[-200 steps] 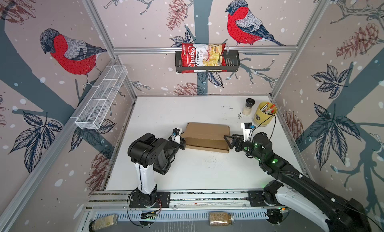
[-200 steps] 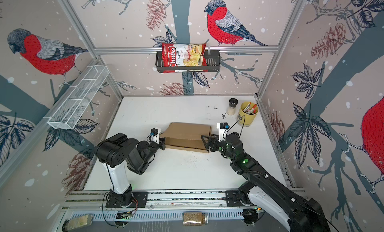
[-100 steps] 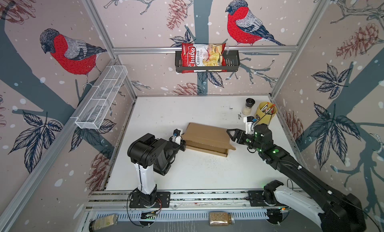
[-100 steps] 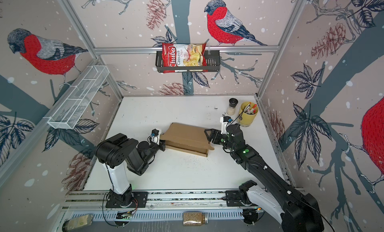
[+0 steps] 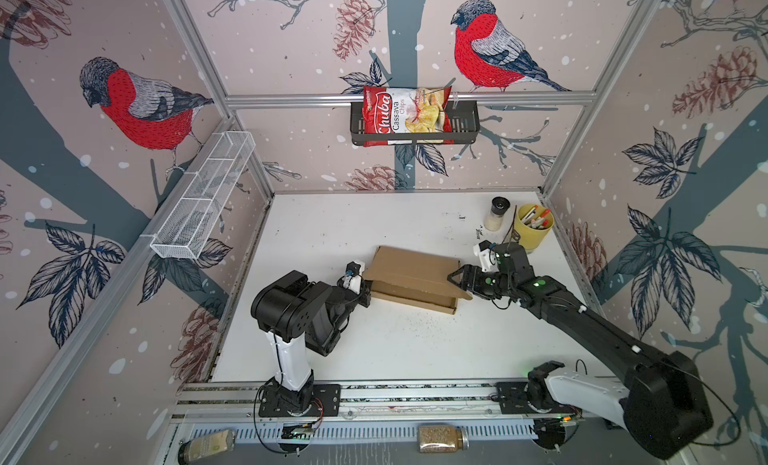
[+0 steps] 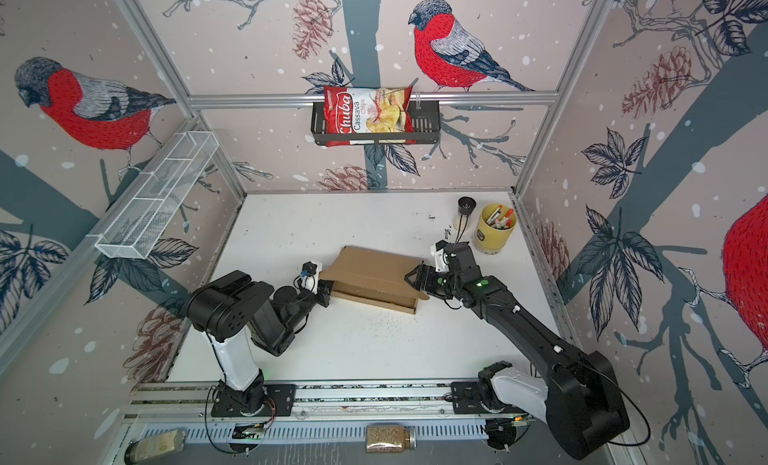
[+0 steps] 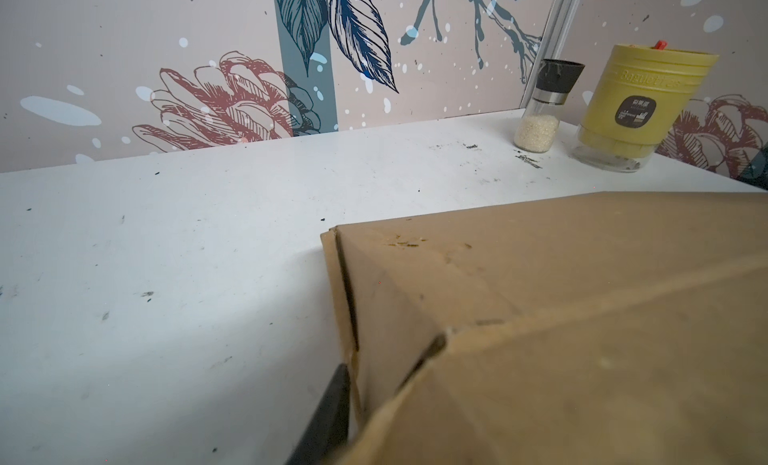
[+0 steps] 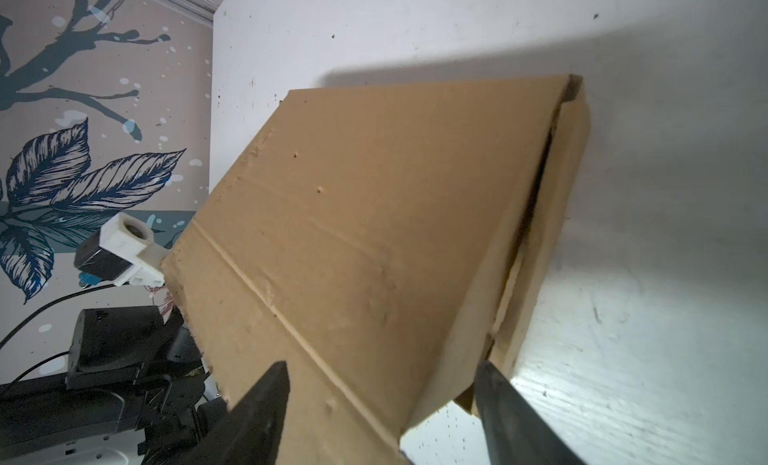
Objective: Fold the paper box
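The paper box [image 5: 415, 271] [image 6: 374, 271] is a shallow brown cardboard mailer lying mid-table. Its lid is raised at the front and right, leaving a gap over the base. My right gripper [image 5: 457, 284] [image 6: 413, 278] [image 8: 380, 384] stands open at the box's right end, one finger over the lid [image 8: 374, 213] and the other beside the base's end. My left gripper [image 5: 366, 290] [image 6: 325, 294] is at the box's left end. In the left wrist view only one dark finger [image 7: 332, 409] shows, against the side wall of the box [image 7: 582, 317]; the other is hidden behind cardboard.
A yellow cup of pens [image 5: 532, 230] and a small shaker jar [image 5: 496, 213] stand at the back right, close to the right arm. A chips bag [image 5: 409, 118] sits in a black basket on the back wall. A white wire shelf [image 5: 203, 201] hangs on the left wall.
The lid, raised higher a second ago, has come down at its front and right. My right gripper has moved down at the right end. The left arm stays at the left end.
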{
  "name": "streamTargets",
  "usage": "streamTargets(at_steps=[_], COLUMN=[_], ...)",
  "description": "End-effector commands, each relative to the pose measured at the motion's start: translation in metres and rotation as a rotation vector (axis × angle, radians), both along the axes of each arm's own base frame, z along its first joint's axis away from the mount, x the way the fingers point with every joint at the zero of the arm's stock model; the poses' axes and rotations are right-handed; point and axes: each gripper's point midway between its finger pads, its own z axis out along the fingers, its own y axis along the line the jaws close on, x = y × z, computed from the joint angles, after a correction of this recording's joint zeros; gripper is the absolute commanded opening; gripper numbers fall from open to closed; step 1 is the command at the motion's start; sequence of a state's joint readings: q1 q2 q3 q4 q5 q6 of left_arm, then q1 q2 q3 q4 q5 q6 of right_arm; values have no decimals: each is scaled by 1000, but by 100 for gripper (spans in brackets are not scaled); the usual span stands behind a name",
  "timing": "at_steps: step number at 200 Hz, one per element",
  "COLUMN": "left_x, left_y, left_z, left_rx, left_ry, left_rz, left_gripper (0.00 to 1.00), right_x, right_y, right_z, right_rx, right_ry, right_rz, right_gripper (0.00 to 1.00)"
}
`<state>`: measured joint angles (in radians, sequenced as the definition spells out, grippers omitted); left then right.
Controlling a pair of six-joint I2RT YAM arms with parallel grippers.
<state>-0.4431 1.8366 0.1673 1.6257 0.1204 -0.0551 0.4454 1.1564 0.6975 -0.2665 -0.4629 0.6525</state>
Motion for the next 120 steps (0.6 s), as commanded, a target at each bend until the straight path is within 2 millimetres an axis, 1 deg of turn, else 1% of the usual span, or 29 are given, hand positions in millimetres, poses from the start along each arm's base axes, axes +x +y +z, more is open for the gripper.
streamTargets(at_steps=[1, 25, 50, 85, 104, 120], left_x=[-2, -8, -18, -35, -41, -41], left_y=[-2, -6, -1, 2, 9, 18], left_z=[36, 33, 31, 23, 20, 21], left_rx=[-73, -74, -110, -135, -142, -138], left_ry=[-116, -93, -61, -4, 23, 34], left_rz=[-5, -15, -3, 5, 33, 73], left_gripper=[32, 35, 39, 42, 42, 42], right_x=[-3, 1, 4, 7, 8, 9], right_y=[6, 5, 3, 4, 5, 5], right_z=[-2, -6, -8, -10, -12, -13], right_rx=[24, 21, 18, 24, 24, 22], right_ry=[19, 27, 28, 31, 36, 34], right_rz=[42, 35, 27, 20, 22, 22], right_gripper=[70, 69, 69, 67, 67, 66])
